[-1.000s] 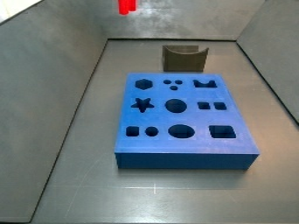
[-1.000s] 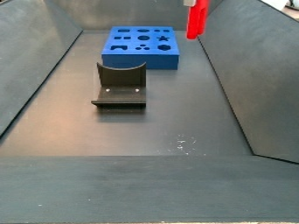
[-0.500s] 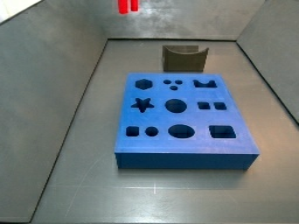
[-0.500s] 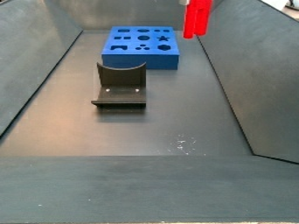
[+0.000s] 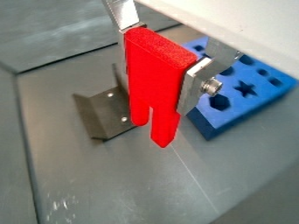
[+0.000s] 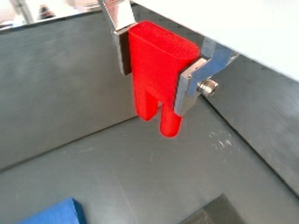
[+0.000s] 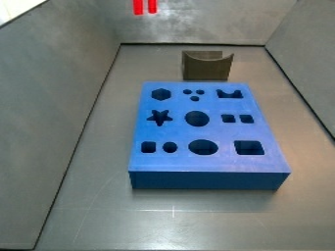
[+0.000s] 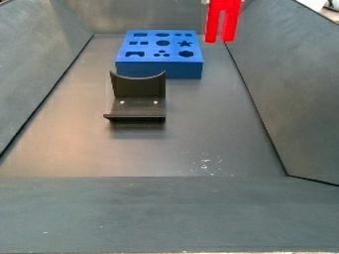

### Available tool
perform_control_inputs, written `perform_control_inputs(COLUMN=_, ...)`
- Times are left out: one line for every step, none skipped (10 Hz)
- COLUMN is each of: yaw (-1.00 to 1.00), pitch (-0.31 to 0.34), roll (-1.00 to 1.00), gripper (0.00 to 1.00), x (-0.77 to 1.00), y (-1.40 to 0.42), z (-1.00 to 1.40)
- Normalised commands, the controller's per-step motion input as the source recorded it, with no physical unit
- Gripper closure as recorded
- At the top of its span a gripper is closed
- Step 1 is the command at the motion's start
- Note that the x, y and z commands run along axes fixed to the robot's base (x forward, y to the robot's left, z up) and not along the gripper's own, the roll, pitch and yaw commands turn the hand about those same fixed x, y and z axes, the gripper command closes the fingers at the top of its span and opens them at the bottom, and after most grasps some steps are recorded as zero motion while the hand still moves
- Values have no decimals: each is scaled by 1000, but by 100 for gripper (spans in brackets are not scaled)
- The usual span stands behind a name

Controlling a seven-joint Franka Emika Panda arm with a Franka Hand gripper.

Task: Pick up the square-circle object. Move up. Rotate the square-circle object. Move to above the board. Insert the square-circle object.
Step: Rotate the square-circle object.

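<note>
Two silver fingers [image 5: 198,75] of the gripper [image 5: 158,52] pinch the red block [image 5: 156,83] in a wrist view, long axis upright, slotted legs pointing down, high above the grey floor with the fixture [image 5: 105,114] and blue board [image 5: 230,98] below. Wrist view again: gripper [image 6: 158,61], smooth matte block [image 6: 158,79], only a board corner [image 6: 52,214]. Side view: block [image 7: 144,8] at the frame's top, beyond the board [image 7: 203,137]; no gripper visible. Side view: block [image 8: 223,20] is right of the board [image 8: 162,53].

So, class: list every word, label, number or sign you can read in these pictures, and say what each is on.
None: no readable text shows in any view.
The red block, clamped in the raised gripper, is plain.
The blue board bears only cut-out shapes.
The fixture is unmarked.
</note>
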Motion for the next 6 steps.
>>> perform_control_inputs(yaw=-1000, pitch=30, roll=-30, gripper=100, x=3, y=9, z=1)
perform_control_inputs(yaw=-707, pitch=31, roll=-31, gripper=100, x=3, y=9, z=2)
perform_control_inputs(yaw=-487, pitch=31, roll=-31, gripper=100, x=4, y=9, z=2)
perform_control_inputs(yaw=-285, pitch=30, roll=-31, gripper=100, x=4, y=9, z=3)
perform_control_inputs(yaw=-219, pitch=30, roll=-31, gripper=100, x=5, y=10, z=3)
perform_control_inputs(yaw=-137, pitch=30, roll=-31, gripper=100, x=0, y=0, z=-1000)
